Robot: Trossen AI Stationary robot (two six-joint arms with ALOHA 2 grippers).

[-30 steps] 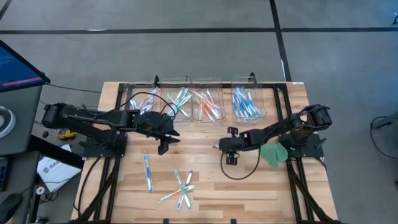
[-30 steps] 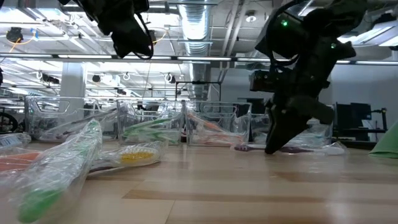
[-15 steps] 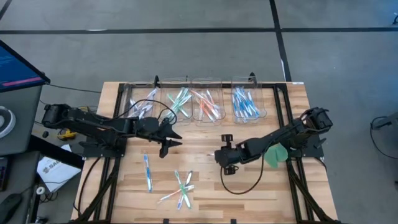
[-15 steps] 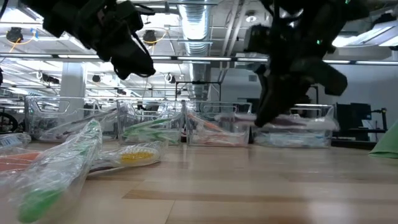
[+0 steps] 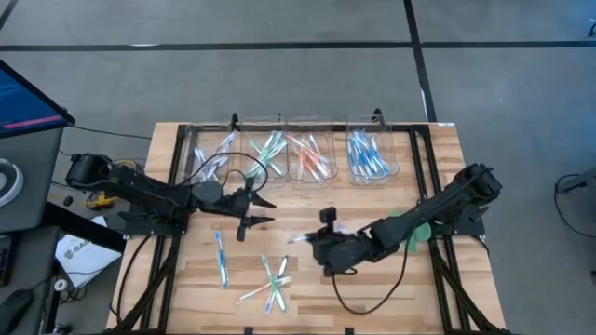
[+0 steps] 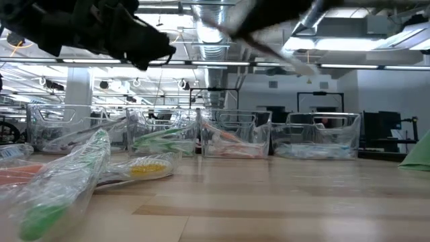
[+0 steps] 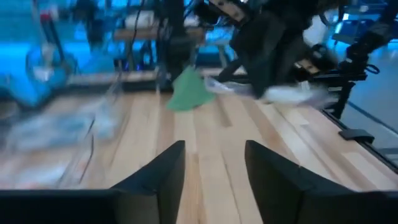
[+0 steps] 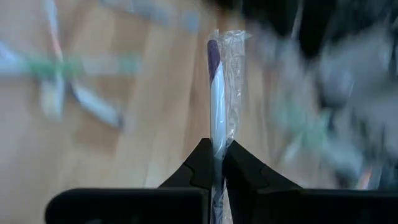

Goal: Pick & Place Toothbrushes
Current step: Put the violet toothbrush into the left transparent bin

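Note:
My right gripper (image 5: pixel 315 244) hangs over the middle of the table, shut on a purple toothbrush (image 8: pixel 214 93) in a clear wrapper. My left gripper (image 5: pixel 263 211) hovers open left of centre, holding nothing, with its fingers (image 7: pixel 158 180) pointing toward the right arm. Loose toothbrushes lie flat on the wood near the front: a blue one (image 5: pixel 221 256) and a green cluster (image 5: pixel 270 282). Several clear bins (image 5: pixel 312 154) along the far edge hold sorted toothbrushes. My right gripper pinches the wrapped purple toothbrush's handle (image 8: pixel 216 149) between its two fingers. The brush runs on along the fingers and past their tips, purple handle end foremost. The fingers slant down from the table's right side. The brush is lifted clear of the table.
A flat green leaf-shaped piece (image 5: pixel 414 231) lies under the right arm. In the low view, wrapped toothbrushes (image 6: pixel 64 178) lie close on the near left. Black frame rails (image 5: pixel 172 158) run along both table sides. Bare wood lies between the two grippers.
My right gripper has lifted the purple toothbrush off the table in front of the bins. It has carried it up and toward the near left, rolling as it went. My left gripper has sunk a little and tipped toward level.

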